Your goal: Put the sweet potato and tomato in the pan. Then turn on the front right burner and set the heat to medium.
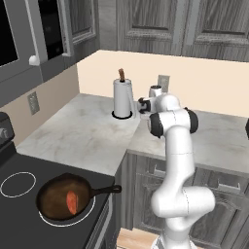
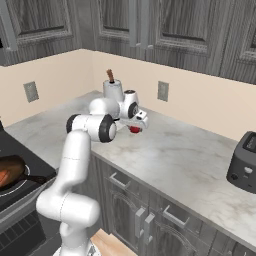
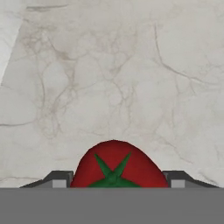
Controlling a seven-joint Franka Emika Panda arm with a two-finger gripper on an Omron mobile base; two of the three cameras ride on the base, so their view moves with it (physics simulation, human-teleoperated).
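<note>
While my gripper [image 3: 113, 186] hangs low over the counter [image 3: 113, 78], the tomato [image 3: 114, 165] sits squarely between my fingers [image 3: 59, 179], its green stalk star facing up at me. One finger stands on each side of it with at most a sliver of gap; whether they have clamped on it or are just about to I cannot tell. Round item, no long axis, so any approach angle serves. Beyond my fingertips lies bare marble with open room on all sides; from the right base view the tomato [image 2: 134, 129] shows red under my hand, with a paper towel holder [image 2: 113, 86] just behind it. Sweet potato [image 1: 72, 201]: lying inside the pan [image 1: 63, 197], which rests on the front right burner [image 1: 48, 220], well apart from my fingers, down and off to my left across the counter corner. Judgement: one item is placed, the tomato is in hand's reach, and the carry must clear the counter edge and the pan handle [image 1: 104, 190].
</note>
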